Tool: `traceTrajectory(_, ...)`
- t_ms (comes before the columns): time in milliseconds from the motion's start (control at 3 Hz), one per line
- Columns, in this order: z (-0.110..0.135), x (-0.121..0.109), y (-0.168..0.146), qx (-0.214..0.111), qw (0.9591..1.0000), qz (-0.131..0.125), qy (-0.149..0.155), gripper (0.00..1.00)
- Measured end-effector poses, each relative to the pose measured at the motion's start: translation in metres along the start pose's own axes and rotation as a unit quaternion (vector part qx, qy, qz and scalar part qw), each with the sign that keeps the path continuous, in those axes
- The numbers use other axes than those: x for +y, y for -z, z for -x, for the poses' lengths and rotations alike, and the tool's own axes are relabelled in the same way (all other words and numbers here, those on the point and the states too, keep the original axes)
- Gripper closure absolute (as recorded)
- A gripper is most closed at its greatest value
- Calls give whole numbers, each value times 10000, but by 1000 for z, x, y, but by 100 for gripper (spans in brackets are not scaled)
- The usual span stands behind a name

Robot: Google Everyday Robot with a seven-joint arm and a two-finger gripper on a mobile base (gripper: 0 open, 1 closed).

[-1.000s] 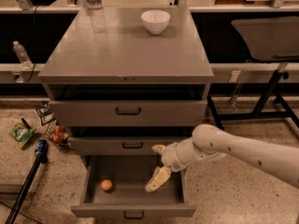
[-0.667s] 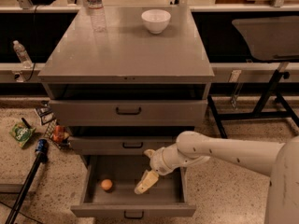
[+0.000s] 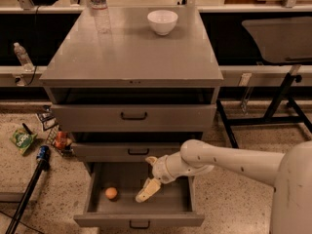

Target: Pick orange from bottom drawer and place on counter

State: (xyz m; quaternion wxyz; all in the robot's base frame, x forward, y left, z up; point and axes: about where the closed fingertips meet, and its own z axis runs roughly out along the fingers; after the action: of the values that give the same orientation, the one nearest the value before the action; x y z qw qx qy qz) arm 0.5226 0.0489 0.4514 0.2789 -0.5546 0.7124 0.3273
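Note:
The orange (image 3: 111, 193) lies on the left side of the tray of the open bottom drawer (image 3: 139, 220). My gripper (image 3: 145, 180) reaches into the drawer from the right, just right of the orange and apart from it. Its fingers are spread open and hold nothing; the lower finger (image 3: 146, 192) points down at the tray. The white arm (image 3: 229, 161) comes in from the lower right. The counter (image 3: 131, 52) is the grey cabinet top above the drawers.
A white bowl (image 3: 162, 21) and a clear water bottle (image 3: 99, 6) stand at the back of the counter. Two upper drawers are shut. A green packet (image 3: 22, 140), small clutter and a blue-tipped pole (image 3: 41, 155) lie on the floor at left. A grey table (image 3: 280, 38) stands at right.
My gripper has moved left inside the bottom drawer, closer to the orange. The orange and the drawer have not moved.

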Motion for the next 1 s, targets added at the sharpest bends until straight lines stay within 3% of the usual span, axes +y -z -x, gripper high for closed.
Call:
traceTrajectory(333, -20, -8, -47, -344, 9992, 130, -183, 0)
traceTrajectory(667, -43, -24, -128, -606, 9974, 211, -327, 0)
traceTrajectory(1000, -43, -24, -128, -606, 9974, 212, -326, 0)
